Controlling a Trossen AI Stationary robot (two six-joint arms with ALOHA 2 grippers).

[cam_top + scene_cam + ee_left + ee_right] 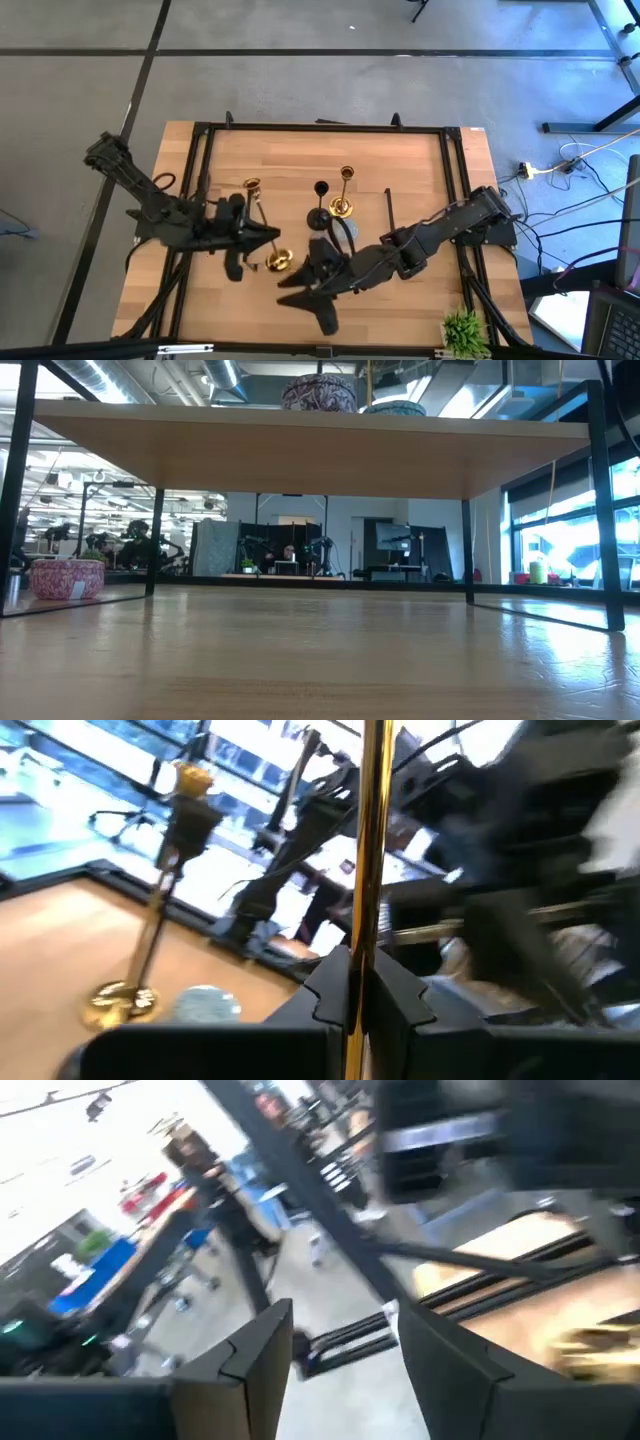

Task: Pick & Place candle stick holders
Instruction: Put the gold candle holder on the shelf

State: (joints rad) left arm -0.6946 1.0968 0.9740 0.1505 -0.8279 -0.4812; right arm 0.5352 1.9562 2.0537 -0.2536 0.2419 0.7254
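One gold candle stick holder (262,222) is held nearly upright above the wooden board (400,170), cup (251,186) up, round foot (278,262) down. My left gripper (266,238) is shut on its stem. A second gold holder (343,200) and a black one (319,205) stand upright on their feet at mid-board, a pale blue round (208,1005) beside them. My right gripper (340,1355), just right of the held holder's foot, is open and holds nothing. The low view shows a pink round (68,576) on the table and two more rounds (320,392) on the board. My left gripper pinches the gold stem (360,935) between its two fingers, nearer the foot than the cup. The fingers come in level from the table's left and lie across the stem. The holder is tipped only slightly; whether its foot touches the board I cannot tell.
A black frame (205,150) rails in the board's left and right ends. A small green plant (465,330) stands at the near right corner. Bare board lies along the far edge and at the right (420,190). Cables trail off the table's right side.
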